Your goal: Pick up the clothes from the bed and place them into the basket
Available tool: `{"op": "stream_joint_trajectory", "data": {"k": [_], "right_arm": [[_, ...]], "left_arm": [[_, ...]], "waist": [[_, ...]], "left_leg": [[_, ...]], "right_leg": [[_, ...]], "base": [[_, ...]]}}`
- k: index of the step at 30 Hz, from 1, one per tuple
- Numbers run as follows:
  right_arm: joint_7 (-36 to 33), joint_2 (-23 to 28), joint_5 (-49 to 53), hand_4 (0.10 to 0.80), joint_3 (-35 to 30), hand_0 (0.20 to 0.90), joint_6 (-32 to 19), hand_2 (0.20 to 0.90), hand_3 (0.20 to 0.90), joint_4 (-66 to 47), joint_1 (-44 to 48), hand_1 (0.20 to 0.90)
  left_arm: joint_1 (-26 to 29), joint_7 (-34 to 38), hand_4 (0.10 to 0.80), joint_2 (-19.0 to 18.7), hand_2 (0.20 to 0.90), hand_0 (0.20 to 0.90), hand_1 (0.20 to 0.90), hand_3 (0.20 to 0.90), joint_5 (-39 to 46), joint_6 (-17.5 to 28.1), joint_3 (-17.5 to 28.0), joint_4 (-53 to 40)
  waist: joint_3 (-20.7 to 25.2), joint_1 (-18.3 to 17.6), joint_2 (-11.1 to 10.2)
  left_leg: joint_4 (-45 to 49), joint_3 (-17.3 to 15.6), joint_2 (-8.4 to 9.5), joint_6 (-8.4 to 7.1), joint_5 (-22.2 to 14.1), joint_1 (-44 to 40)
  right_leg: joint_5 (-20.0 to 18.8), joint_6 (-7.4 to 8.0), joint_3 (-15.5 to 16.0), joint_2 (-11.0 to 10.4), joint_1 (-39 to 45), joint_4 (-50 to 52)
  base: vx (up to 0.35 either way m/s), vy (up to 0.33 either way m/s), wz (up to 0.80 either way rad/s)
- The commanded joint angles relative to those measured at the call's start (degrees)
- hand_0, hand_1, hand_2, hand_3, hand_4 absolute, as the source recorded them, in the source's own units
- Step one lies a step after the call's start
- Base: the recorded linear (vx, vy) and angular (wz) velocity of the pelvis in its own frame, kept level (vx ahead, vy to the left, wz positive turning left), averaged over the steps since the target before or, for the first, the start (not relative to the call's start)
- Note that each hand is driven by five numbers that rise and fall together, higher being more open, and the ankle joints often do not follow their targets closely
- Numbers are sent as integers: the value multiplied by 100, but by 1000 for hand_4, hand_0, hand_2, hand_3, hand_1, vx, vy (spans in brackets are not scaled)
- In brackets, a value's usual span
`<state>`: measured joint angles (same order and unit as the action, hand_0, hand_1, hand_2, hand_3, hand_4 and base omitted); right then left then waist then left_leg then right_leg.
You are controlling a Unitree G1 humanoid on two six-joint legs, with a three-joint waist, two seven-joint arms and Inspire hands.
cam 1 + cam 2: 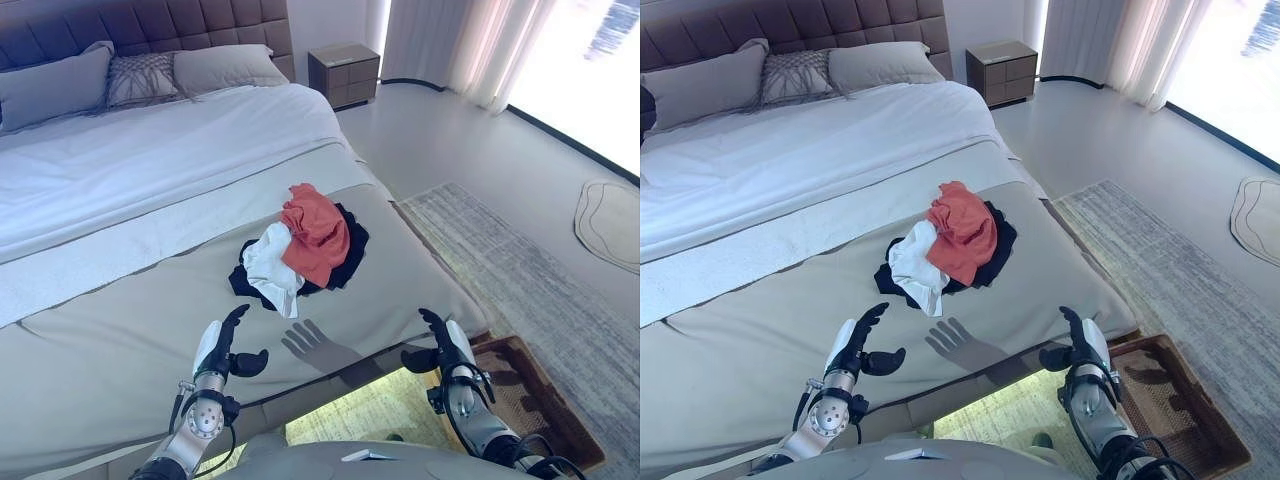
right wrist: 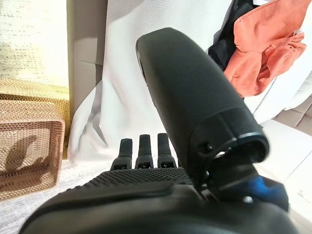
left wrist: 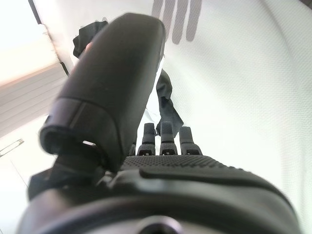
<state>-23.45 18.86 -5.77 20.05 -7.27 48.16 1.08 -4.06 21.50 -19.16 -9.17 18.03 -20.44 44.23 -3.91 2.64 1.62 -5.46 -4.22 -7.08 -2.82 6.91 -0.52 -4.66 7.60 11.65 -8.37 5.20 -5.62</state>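
Note:
A pile of clothes lies near the foot of the bed (image 1: pixel 120 330): an orange garment (image 1: pixel 318 235) on top, a white one (image 1: pixel 270 265) beside it and a black one (image 1: pixel 350 255) underneath. My left hand (image 1: pixel 222 345) hovers open above the grey cover, short of the pile and to its left. At the bed's foot corner my right hand (image 1: pixel 445 350) is open and empty too. The brown wicker basket (image 1: pixel 1175 395) stands on the floor by that corner, just right of the right hand. The orange garment (image 2: pixel 258 53) also shows past the right thumb.
A grey rug (image 1: pixel 530 290) runs along the bed's right side. A nightstand (image 1: pixel 344 73) stands by the headboard, with pillows (image 1: pixel 140 75) at the bed's head. Curtains (image 1: pixel 450 45) hang at the far right, and a small pale mat (image 1: pixel 608 222) lies on the floor.

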Motion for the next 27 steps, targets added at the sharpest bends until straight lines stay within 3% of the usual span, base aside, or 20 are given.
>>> {"op": "stream_joint_trajectory", "data": {"k": [1, 27], "right_arm": [[-385, 51, -184, 800, -63, 900, -282, 900, 900, -298, 465, 900], [-764, 255, -748, 800, -87, 900, -519, 900, 900, -928, 430, 900]], "left_arm": [[563, 153, 800, -351, 900, 900, 900, 900, -95, 293, 115, -305], [430, 130, 800, -403, 900, 900, 900, 900, -147, 245, 247, -403]], "waist": [[-226, 23, -191], [-254, 51, -212]], "left_leg": [[46, -105, 189, 91, -937, -697], [46, -51, 168, 79, -933, -686]], "right_leg": [[486, -215, 48, -4, 323, 134], [513, -225, 47, 3, 338, 143]], "base": [[0, 0, 0], [0, 0, 0]]}}
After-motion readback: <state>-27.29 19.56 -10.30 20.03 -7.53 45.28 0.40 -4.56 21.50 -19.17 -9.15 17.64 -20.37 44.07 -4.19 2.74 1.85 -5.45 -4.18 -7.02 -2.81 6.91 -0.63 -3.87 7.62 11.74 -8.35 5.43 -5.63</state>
